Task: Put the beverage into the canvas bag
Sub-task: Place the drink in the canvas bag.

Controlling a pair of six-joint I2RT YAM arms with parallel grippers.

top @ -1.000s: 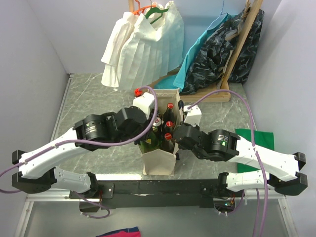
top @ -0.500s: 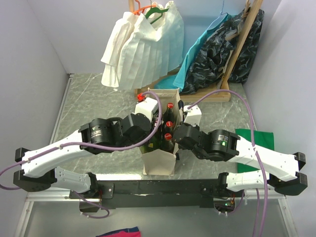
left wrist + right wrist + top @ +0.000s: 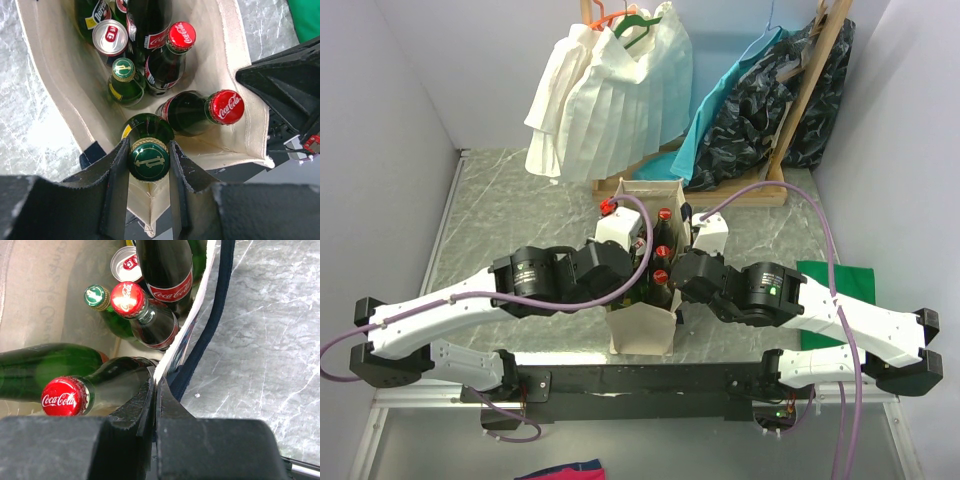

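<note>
Since a second ago, the left arm has moved closer to the canvas bag (image 3: 642, 335) and its bottle sits lower in the opening. The left gripper (image 3: 149, 146) is clenched on the neck of the green bottle (image 3: 148, 161). This bottle is dark green glass with a green and gold cap and a yellow label, upright at the near end inside the bag, beside red-capped cola bottles (image 3: 200, 111) and a can (image 3: 110, 37). The right gripper (image 3: 155, 385) pinches the cream rim next to the navy strap (image 3: 215, 315). The bag stands on the counter (image 3: 510, 210).
</note>
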